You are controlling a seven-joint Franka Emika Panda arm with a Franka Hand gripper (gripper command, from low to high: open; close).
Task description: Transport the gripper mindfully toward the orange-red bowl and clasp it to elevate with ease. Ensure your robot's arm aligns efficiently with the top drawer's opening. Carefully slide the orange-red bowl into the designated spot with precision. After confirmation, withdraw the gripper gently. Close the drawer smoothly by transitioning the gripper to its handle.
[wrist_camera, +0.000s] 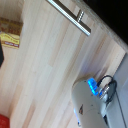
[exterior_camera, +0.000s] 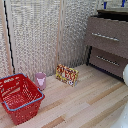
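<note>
The red mesh basket (exterior_camera: 20,97) is sitting nearest, then the pink cup (exterior_camera: 40,80), a yellow box (exterior_camera: 67,74), the top drawer (exterior_camera: 107,27) and the robot's arm (exterior_camera: 125,75) rightmost, fingers unseen so their state is untellable, and with the orange-red bowl showing nowhere it should be searching slowly before descending

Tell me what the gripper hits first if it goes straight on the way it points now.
Probably the bare wooden surface, judging by the wrist view, clear of the yellow packet. The gripper itself is out of frame and depth is unclear, so this is a guess.

Exterior oblique, high; wrist high over floor (wrist_camera: 45,65)
</note>
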